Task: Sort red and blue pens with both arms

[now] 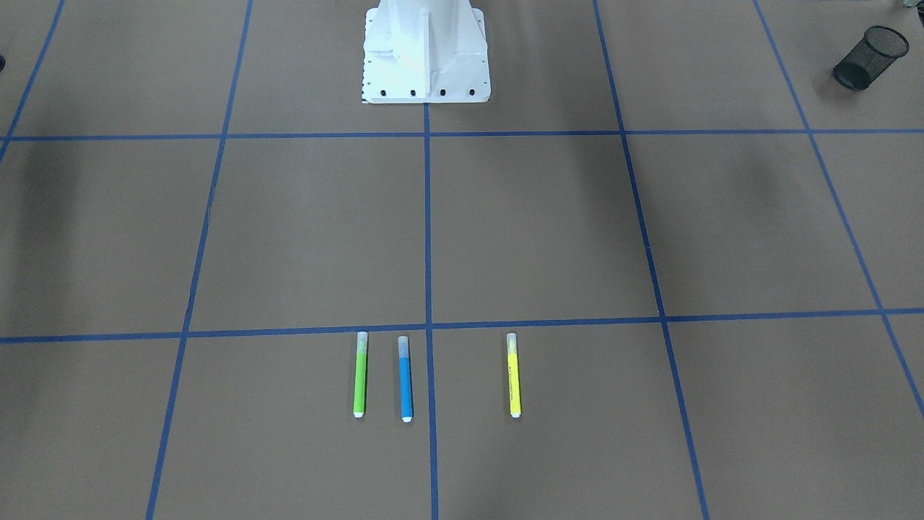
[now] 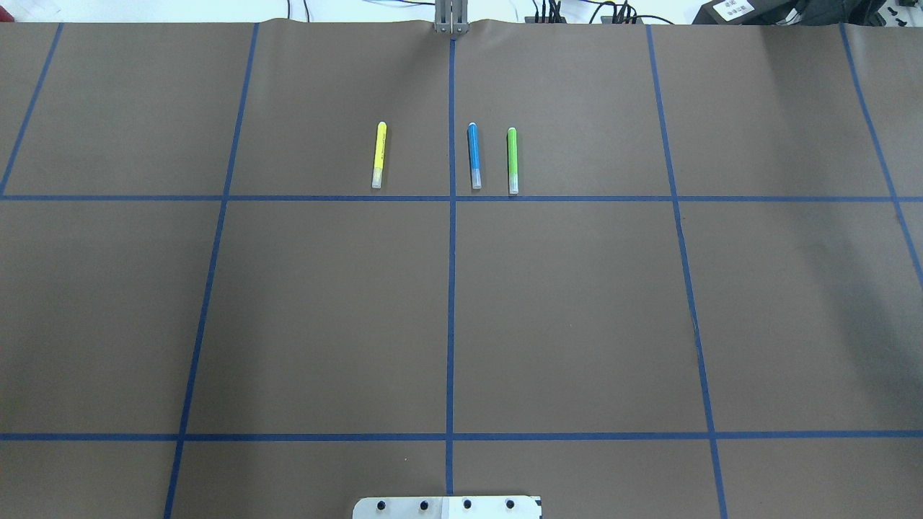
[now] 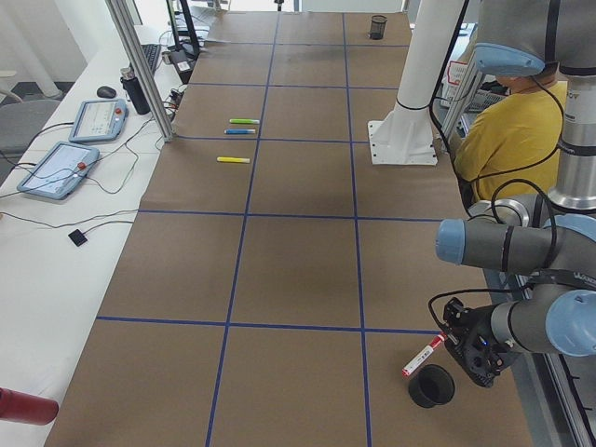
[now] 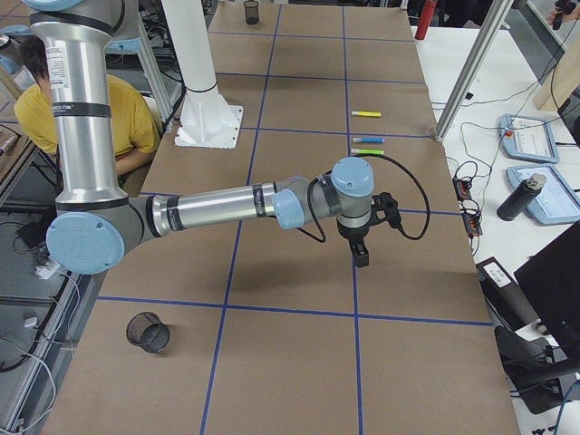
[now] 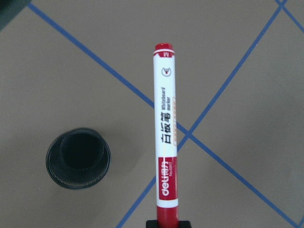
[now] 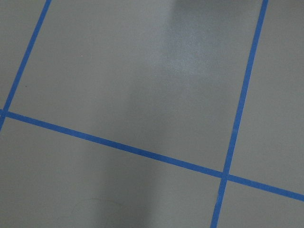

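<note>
In the left wrist view, my left gripper [image 5: 167, 223] is shut on the red cap end of the red marker [image 5: 166, 128], which points away from the camera over the table. A black mesh cup [image 5: 78, 157] stands below and to its left. The exterior left view shows the same marker [image 3: 424, 356] held just above that cup [image 3: 431, 385]. The blue highlighter [image 1: 406, 379] lies between a green one [image 1: 360, 374] and a yellow one [image 1: 513, 375]. My right gripper [image 4: 361, 254] hangs over bare table short of the highlighters; I cannot tell whether it is open or shut.
A second mesh cup [image 4: 149, 333] stands on the robot's right end of the table. The white pedestal [image 1: 426, 58] sits at the robot's edge. A person in a yellow shirt [image 3: 507, 130] sits behind it. Tablets and a bottle [image 4: 521, 198] lie on the side bench.
</note>
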Motion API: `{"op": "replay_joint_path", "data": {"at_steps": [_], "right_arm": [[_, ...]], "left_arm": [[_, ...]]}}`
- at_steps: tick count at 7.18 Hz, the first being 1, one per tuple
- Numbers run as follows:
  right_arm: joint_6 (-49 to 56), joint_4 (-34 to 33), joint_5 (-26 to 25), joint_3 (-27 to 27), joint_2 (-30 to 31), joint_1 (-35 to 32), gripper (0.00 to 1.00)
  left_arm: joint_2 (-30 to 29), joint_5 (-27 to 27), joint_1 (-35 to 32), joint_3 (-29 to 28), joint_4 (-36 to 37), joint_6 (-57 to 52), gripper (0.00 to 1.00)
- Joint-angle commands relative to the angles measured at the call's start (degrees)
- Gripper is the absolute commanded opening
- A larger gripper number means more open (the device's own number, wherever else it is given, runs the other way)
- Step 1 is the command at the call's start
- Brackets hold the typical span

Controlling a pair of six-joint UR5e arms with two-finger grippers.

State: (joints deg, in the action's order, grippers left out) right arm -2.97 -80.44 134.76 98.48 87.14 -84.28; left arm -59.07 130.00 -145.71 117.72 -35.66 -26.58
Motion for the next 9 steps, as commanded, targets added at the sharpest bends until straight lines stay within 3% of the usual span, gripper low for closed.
{"op": "replay_joint_path", "data": {"at_steps": [1, 3, 7, 9], "right_arm": [[0.16, 0.11, -0.12, 1.27, 0.05, -0.01, 1.00], [0.16, 0.11, -0.38, 2.15, 0.05, -0.01, 1.00], [0.16, 0.11, -0.56, 2.77, -0.56, -0.01, 1.00], [0.16, 0.03, -0.56, 3.29, -0.65, -0.01, 1.00]], "left_arm": [[-0.08, -0.01, -1.16, -4.93, 6.63, 6.68, 0.00], [-0.61, -0.01, -1.16, -8.37, 10.67, 11.78, 0.00], [-5.95, -0.01, -1.07, -24.34, 11.49, 12.16, 0.00], [-7.38, -0.01, -1.07, -29.02, 11.22, 12.16, 0.00]]}}
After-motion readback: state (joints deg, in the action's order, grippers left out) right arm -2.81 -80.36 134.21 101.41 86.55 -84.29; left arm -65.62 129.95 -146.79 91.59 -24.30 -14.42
